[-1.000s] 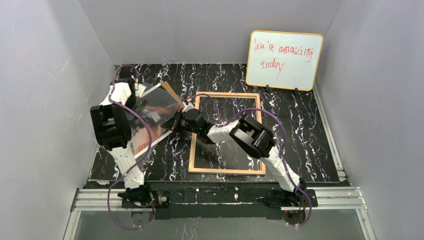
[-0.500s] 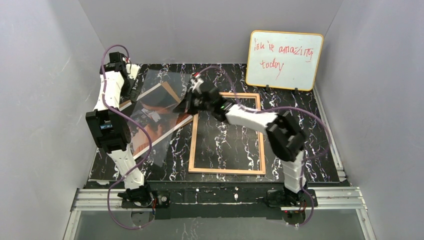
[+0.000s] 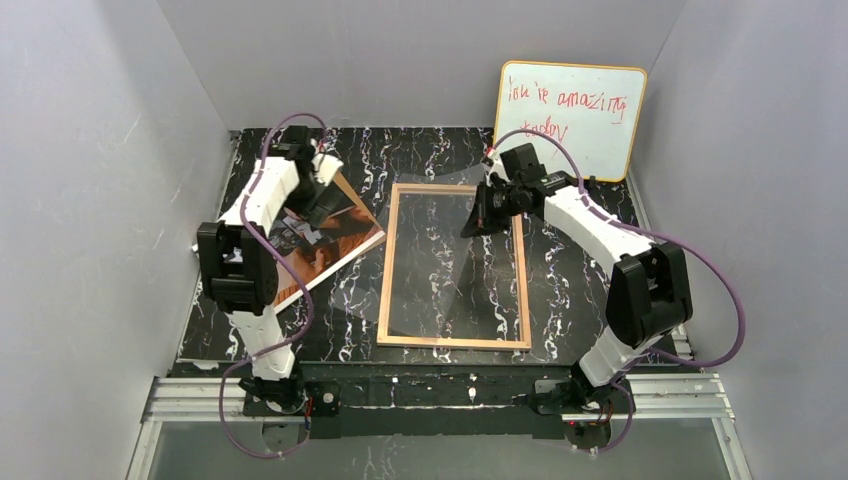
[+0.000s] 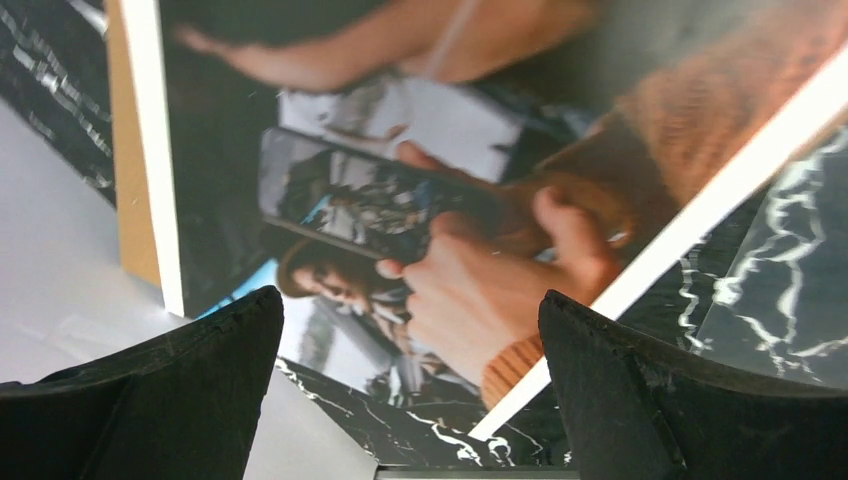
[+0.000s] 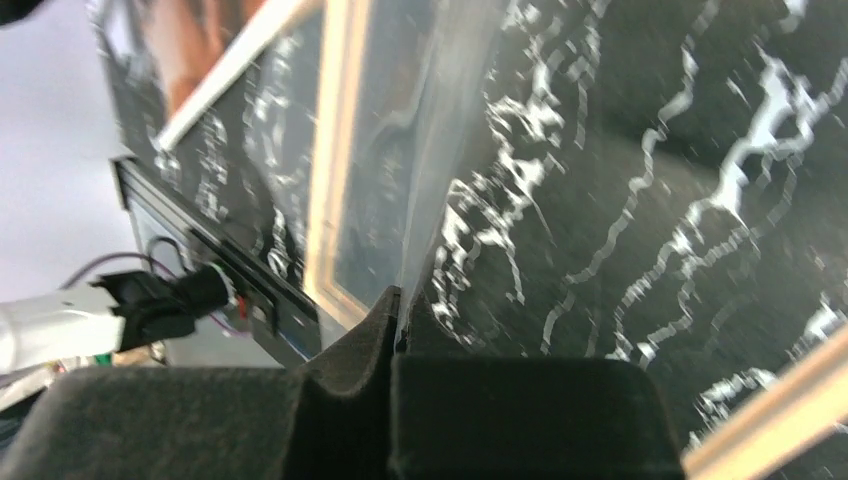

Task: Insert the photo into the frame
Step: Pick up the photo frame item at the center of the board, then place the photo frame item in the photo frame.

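Frame (image 3: 385, 300): tan wood rectangle lying flat on the black marbled desk (image 3: 600, 270), nearest of the task's things; long axis runs near to far; opening faces up.
Clear sheet (image 3: 425, 260): tilted over the frame's opening, its near-left part low over the frame and its far-right corner lifted.
Photo (image 3: 320, 240): left of the frame and just beside it, flat on a brown backing board (image 3: 345, 188); dark print with orange-brown tones and a white border; long axis runs diagonally, near-left to far-right, so it is skewed to the frame.
Left fingers (image 3: 325, 200): spread wide and gripping nothing, over the photo's far part; the wrist view shows the print directly below, between the two fingers; not touching it.
Right fingers (image 3: 478, 218): pressed together on the edge of the clear sheet, over the frame's far-right part.
Nearer arm: the left, by far, for the photo.
Key relation: the frame lies to the right of the photo, so the print probably needs a turn and a carry rightward once the sheet is settled.
Whiteboard (image 3: 590, 130): orange-rimmed, propped at the far right; red handwriting reads "you're amazing today", the second line partly hidden by the right arm.
Brands, labels: none readable.
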